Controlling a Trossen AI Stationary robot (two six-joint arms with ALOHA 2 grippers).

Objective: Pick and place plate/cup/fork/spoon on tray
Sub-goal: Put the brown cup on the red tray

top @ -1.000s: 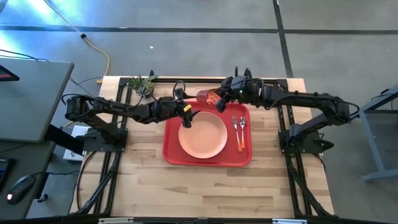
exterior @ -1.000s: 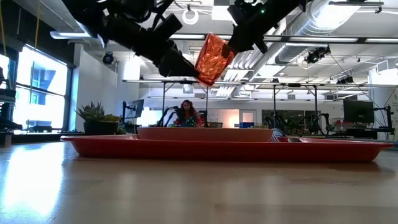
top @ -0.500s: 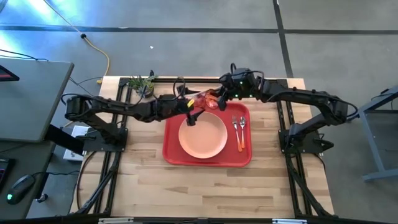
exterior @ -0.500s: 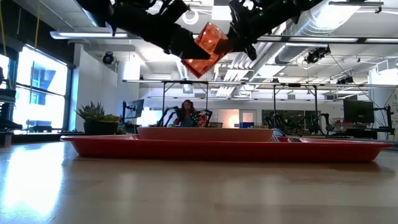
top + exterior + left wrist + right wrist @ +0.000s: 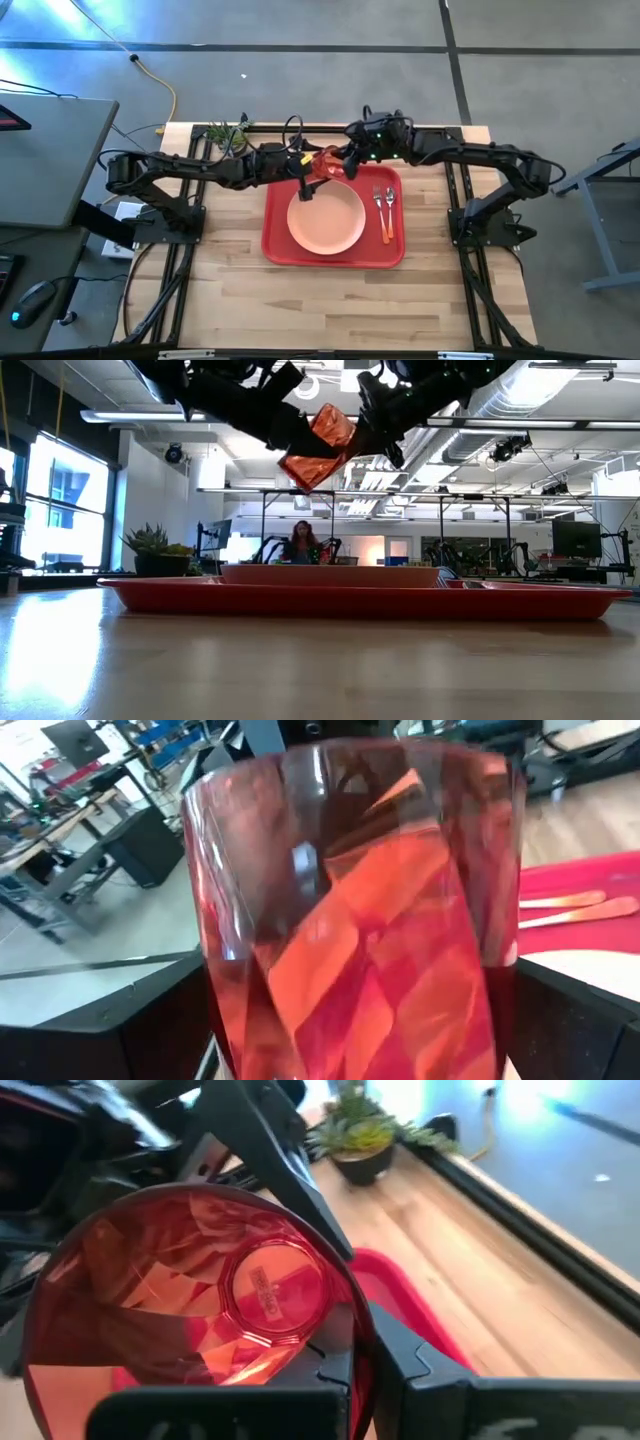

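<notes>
The orange-red cup [image 5: 322, 163] hangs tilted in the air over the red tray's [image 5: 392, 255] far left part, with its base toward the table's left. My right gripper [image 5: 343, 165] is shut on it. My left gripper [image 5: 305, 172] is open. Its two fingers [image 5: 150, 1020] stand on either side of the cup's base end, and I cannot tell whether they touch it. The pink plate [image 5: 326, 222] lies on the tray. The fork and spoon [image 5: 384, 208] lie side by side to the plate's right. My right gripper holds the cup by its rim [image 5: 352, 1342] at the open end. The rim runs down between the two fingers. The fingers come from the table's right, slanting down. The cup is lifted clear above the tray, tipped with its base [image 5: 272, 1292] pointing away toward the left arm.
A small green potted plant [image 5: 228, 135] stands at the table's far left, behind the left arm. Bare wood lies in front of the tray and on both sides of it. A person [image 5: 302, 540] sits in the room beyond the table.
My right gripper has carried the cup toward the table's left and tipped it further over. My left gripper has risen and moved toward the far edge, and its fingers now stand around the cup's base end.
</notes>
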